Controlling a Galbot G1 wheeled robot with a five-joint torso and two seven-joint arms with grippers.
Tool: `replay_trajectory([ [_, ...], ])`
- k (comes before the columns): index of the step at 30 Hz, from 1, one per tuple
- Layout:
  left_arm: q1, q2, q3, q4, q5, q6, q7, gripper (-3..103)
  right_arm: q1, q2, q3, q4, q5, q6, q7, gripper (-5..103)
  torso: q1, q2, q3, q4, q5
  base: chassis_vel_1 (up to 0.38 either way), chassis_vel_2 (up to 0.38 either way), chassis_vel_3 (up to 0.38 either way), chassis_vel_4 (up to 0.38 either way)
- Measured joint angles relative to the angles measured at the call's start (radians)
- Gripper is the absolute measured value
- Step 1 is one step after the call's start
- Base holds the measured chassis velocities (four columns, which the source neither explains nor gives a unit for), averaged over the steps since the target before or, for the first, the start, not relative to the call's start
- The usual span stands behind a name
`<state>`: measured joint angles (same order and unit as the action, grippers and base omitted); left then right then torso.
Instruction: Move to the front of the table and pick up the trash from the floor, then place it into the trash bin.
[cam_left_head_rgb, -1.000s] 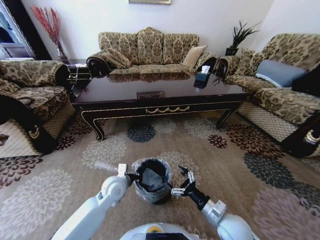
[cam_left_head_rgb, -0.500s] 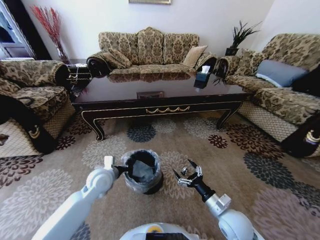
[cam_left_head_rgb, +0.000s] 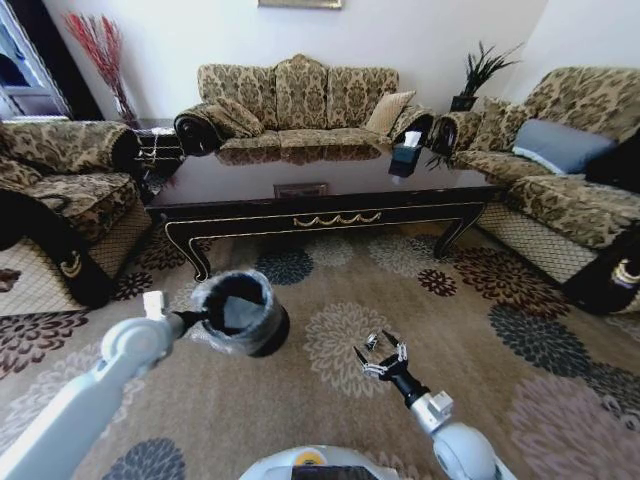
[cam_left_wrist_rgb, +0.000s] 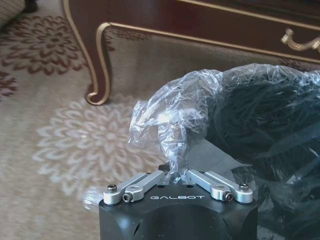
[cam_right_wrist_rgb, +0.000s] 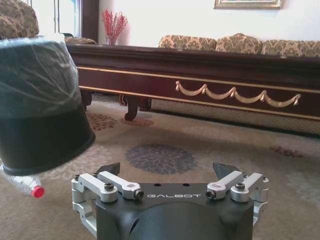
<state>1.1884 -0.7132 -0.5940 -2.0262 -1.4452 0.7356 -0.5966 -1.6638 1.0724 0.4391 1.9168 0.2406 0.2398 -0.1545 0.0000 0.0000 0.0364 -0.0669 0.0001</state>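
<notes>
My left gripper (cam_left_head_rgb: 186, 320) (cam_left_wrist_rgb: 173, 172) is shut on the bag-lined rim of the black trash bin (cam_left_head_rgb: 242, 312) (cam_left_wrist_rgb: 270, 125). It holds the bin tilted and raised off the carpeted floor (cam_left_head_rgb: 480, 330) at my left front. The bin (cam_right_wrist_rgb: 40, 110) hangs above a clear bottle with a red cap (cam_right_wrist_rgb: 31, 189) that lies on the carpet. My right gripper (cam_left_head_rgb: 381, 350) (cam_right_wrist_rgb: 167, 168) is open and empty, low over the carpet to the bin's right. The dark table (cam_left_head_rgb: 330, 217) (cam_right_wrist_rgb: 200, 70) stands across the view ahead.
Patterned sofas surround the table on the left (cam_left_head_rgb: 60, 190), back (cam_left_head_rgb: 300, 100) and right (cam_left_head_rgb: 570, 180). A dark tissue box (cam_left_head_rgb: 405, 155) stands on the tabletop. A curved table leg (cam_left_wrist_rgb: 100, 60) is close beyond the bin. Open carpet lies ahead of my right gripper.
My left arm has swung the bin from the centre to the left and lifted it. My right gripper stayed open and moved slightly right and back.
</notes>
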Motion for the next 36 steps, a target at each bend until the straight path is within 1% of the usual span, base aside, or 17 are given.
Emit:
replay_trajectory([
  [2,0.004,0.012,-0.032,0.01,-0.017,0.0,0.009,2,0.008,0.015,-0.006,-0.028,-0.012,0.005,-0.002,100,0.0,0.0,0.0,0.0002,-0.0004,0.197,0.211,-0.202,-0.21],
  [8,0.019,0.025,-0.072,0.022,-0.03,0.0,0.027,2,0.019,0.03,-0.018,-0.061,-0.025,0.011,-0.008,100,0.0,0.0,0.0,0.0,-0.0002,0.262,0.258,-0.249,-0.282],
  [11,0.048,0.028,-0.13,0.03,-0.049,0.0,0.034,2,0.04,0.034,-0.043,-0.089,-0.04,0.014,-0.016,100,0.0,0.0,0.0,0.0002,-0.0005,0.286,0.29,-0.292,-0.293],
  [13,0.08,0.035,-0.188,0.039,-0.068,0.0,0.039,2,0.059,0.033,-0.07,-0.115,-0.057,0.015,-0.021,100,0.0,0.0,0.0,0.0,-0.0003,0.297,0.315,-0.306,-0.306],
  [14,0.08,0.035,-0.188,0.039,-0.068,0.0,0.039,2,0.059,0.033,-0.07,-0.115,-0.057,0.015,-0.021,100,0.0,0.0,0.0,0.0,-0.0003,0.297,0.313,-0.294,-0.306],
  [16,0.13,0.045,-0.243,0.046,-0.08,-0.001,0.056,2,0.081,0.033,-0.097,-0.142,-0.071,0.019,-0.027,100,0.0,0.0,0.0,0.0002,0.0005,0.307,0.3,-0.291,-0.299],
  [17,0.168,0.051,-0.28,0.054,-0.085,-0.001,0.068,1,0.096,0.034,-0.116,-0.158,-0.078,0.023,-0.031,100,0.0,0.0,0.0,0.0005,-0.0007,0.281,0.288,-0.21,-0.268],
  [19,0.179,0.052,-0.291,0.056,-0.086,-0.001,0.071,1,0.101,0.034,-0.123,-0.163,-0.079,0.024,-0.032,100,0.0,0.0,0.0,0.0004,-0.0011,0.281,0.222,-0.21,-0.268],
  [20,0.209,0.055,-0.32,0.065,-0.091,-0.001,0.078,0,0.118,0.037,-0.142,-0.18,-0.08,0.033,-0.032,100,0.0,0.0,0.0,0.0008,-0.0018,0.196,0.222,-0.134,-0.191],
  [22,0.255,0.055,-0.368,0.08,-0.098,-0.001,0.085,0,0.15,0.045,-0.18,-0.221,-0.075,0.053,-0.038,100,0.0,0.0,0.0,0.001,-0.0002,0.124,0.125,-0.094,-0.122],
  [24,0.264,0.053,-0.377,0.082,-0.098,-0.001,0.086,0,0.155,0.047,-0.186,-0.229,-0.075,0.056,-0.041,100,0.0,0.0,0.0,0.001,0.0,0.083,0.11,-0.053,-0.083],
  [26,0.288,0.042,-0.398,0.082,-0.101,-0.001,0.09,0,0.176,0.052,-0.208,-0.266,-0.076,0.069,-0.054,100,0.0,0.0,0.0,0.0004,0.0,-0.014,-0.027,0.016,0.015],
  [28,0.293,0.032,-0.402,0.078,-0.101,-0.001,0.09,0,0.191,0.057,-0.212,-0.296,-0.08,0.079,-0.078,100,0.0,0.0,0.0,0.0001,0.0004,-0.075,-0.057,0.026,0.035],
  [29,0.293,0.032,-0.402,0.078,-0.101,-0.001,0.09,0,0.191,0.057,-0.212,-0.296,-0.08,0.079,-0.078,100,0.0,0.0,0.0,0.0001,0.0004,-0.075,-0.059,0.02,0.035],
  [30,0.296,0.024,-0.402,0.074,-0.101,-0.001,0.09,0,0.205,0.06,-0.216,-0.323,-0.082,0.092,-0.093,100,0.0,0.0,0.0,-0.0004,0.0002,-0.068,-0.059,0.012,0.019],
  [34,0.309,0.009,-0.418,0.075,-0.096,-0.001,0.089,0,0.232,0.064,-0.234,-0.375,-0.083,0.103,-0.108,100,0.0,0.0,0.0,-0.0003,-0.0001,-0.016,-0.03,-0.002,-0.002],
  [36,0.325,0.005,-0.446,0.087,-0.096,-0.001,0.09,0,0.248,0.066,-0.249,-0.4,-0.085,0.105,-0.11,100,0.0,0.0,0.0,0.0,-0.0003,0.0,0.0,0.0,0.0],
])
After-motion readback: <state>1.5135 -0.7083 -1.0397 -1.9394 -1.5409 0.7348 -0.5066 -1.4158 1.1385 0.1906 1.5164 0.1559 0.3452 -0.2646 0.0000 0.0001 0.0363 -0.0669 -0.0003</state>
